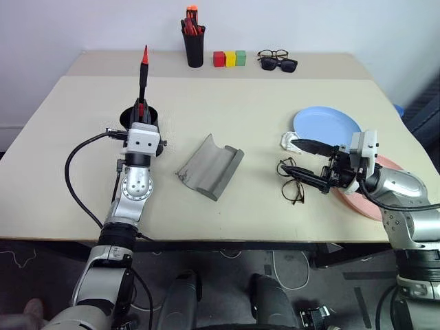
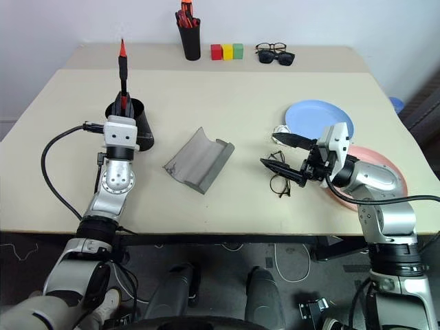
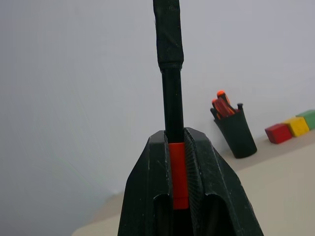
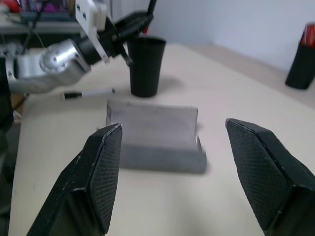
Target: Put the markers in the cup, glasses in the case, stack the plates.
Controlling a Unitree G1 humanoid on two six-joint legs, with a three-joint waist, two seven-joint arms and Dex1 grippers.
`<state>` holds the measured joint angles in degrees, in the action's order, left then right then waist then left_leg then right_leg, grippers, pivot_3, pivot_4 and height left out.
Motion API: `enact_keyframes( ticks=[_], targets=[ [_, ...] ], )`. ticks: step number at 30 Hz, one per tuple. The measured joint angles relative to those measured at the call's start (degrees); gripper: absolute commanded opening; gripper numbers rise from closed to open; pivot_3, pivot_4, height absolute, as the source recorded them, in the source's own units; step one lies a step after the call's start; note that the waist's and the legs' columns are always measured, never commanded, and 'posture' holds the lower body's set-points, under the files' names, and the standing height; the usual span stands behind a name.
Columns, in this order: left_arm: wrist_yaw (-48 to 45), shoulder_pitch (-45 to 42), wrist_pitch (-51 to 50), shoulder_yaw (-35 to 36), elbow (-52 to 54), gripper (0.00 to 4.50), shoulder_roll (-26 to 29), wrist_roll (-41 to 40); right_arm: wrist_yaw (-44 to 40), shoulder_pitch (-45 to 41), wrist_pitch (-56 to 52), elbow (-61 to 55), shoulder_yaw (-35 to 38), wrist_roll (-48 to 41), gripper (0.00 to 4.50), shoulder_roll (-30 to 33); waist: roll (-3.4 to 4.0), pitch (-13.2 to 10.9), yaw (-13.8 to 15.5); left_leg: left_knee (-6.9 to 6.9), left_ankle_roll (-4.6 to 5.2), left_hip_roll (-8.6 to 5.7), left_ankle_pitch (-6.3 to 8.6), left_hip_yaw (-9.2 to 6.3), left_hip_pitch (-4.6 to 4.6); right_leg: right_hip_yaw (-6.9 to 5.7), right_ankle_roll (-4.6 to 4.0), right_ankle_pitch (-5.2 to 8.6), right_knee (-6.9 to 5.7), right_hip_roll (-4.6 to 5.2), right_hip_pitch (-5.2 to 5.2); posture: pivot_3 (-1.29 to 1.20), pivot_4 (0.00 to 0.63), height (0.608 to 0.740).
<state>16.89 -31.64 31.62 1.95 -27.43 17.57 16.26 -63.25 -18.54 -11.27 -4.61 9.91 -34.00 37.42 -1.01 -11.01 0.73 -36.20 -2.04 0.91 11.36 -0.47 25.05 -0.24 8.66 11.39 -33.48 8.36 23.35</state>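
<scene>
**Red marker held up over the cup**

The left gripper [image 1: 142, 106] squeezes the red marker [image 1: 144, 72], standing it up above the cup [image 1: 152, 122] near the tabletop's left edge. The right gripper [image 1: 303, 163] spreads wide over the glasses [image 1: 291, 180] near the right edge.

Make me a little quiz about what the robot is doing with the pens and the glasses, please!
1. True or false: the left gripper is shut on the red marker.
2. Which plate lies farther from the robot: A) the light blue plate or B) the pink plate?
3. Fill in: the grey case lies open between the black cup and the ______.

Key
1. True. The marker sticks up from the fingers, over the cup.
2. A.
3. The wire-frame glasses, which lie on the table by the open right gripper. A second marker lies on the table near the cup.
</scene>
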Motion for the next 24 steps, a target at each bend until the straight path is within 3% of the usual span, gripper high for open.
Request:
enact_keyframes(
  ticks=[17, 22, 24],
  targets=[
    [-0.84, 1.36, -2.30, 0.01, 1.67, 0.05, -0.86, -1.42, 0.44, -0.16, 0.55, 0.00, 0.06, 0.02, 3.42, -0.26, 0.00, 0.00, -0.03, 0.02, 0.00, 0.00, 0.00, 0.00, 0.00, 0.00, 0.00, 0.00, 0.02, 0.00, 0.01, 0.00, 0.150, 0.740],
    [-1.56, 2.98, -3.42, 0.01, 2.91, 2.09, -0.94, -1.92, 0.60, -0.16, 0.54, 0.00, 0.16, 0.02, 3.42, -0.22, 0.00, 0.00, -0.01, 0.00, 0.00, 0.00, 0.00, 0.00, 0.00, 0.00, 0.00, 0.00, 0.00, 0.00, 0.02, 0.00, 0.150, 0.740],
    [-1.75, 3.00, -3.20, 0.05, 2.98, 2.09, -0.87, -2.04, 0.72, -0.16, 0.54, 0.01, 0.16, 0.02, 3.42, -0.22, 0.00, 0.00, 0.04, -0.01, 0.00, 0.00, 0.00, 0.00, 0.00, 0.00, -0.02, 0.00, 0.00, 0.00, 0.01, 0.00, 0.150, 0.740]
  ],
)
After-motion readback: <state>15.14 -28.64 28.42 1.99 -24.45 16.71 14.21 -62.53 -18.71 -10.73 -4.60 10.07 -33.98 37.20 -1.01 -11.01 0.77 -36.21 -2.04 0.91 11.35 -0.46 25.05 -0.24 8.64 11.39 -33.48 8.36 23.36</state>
